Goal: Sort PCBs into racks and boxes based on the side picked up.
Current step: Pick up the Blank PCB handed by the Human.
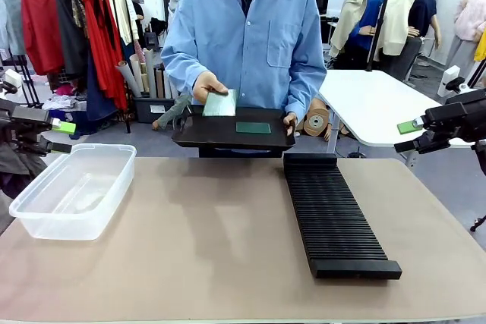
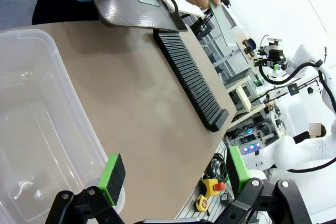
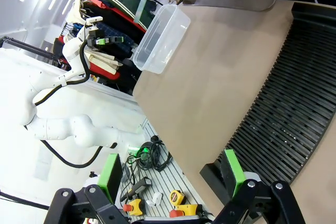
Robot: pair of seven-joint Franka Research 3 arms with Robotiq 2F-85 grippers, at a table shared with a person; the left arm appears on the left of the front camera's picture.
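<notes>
Nearest, the left fingers (image 2: 111, 179) are spread wide and hold nothing. The right fingers (image 3: 233, 170) are spread just as wide and are also empty. On the bench (image 1: 228, 263), an empty clear plastic tub (image 1: 72, 191) sits at the left. A slotted black rack (image 1: 334, 218) runs near to far at the right. At the far side, a person holds a flat black tray (image 1: 228, 140) with a darker PCB (image 1: 253, 127) lying on it. The person's hand (image 1: 206, 85) lifts a pale PCB (image 1: 220, 103) by one edge.

Risks, as a judgement: a thin board gripped at its edge could slip or tilt during a handover. A misread face would send it to the wrong container. The fine slots leave little room for aiming error.

Count: two PCBs, one tub, one rack, one tray.
</notes>
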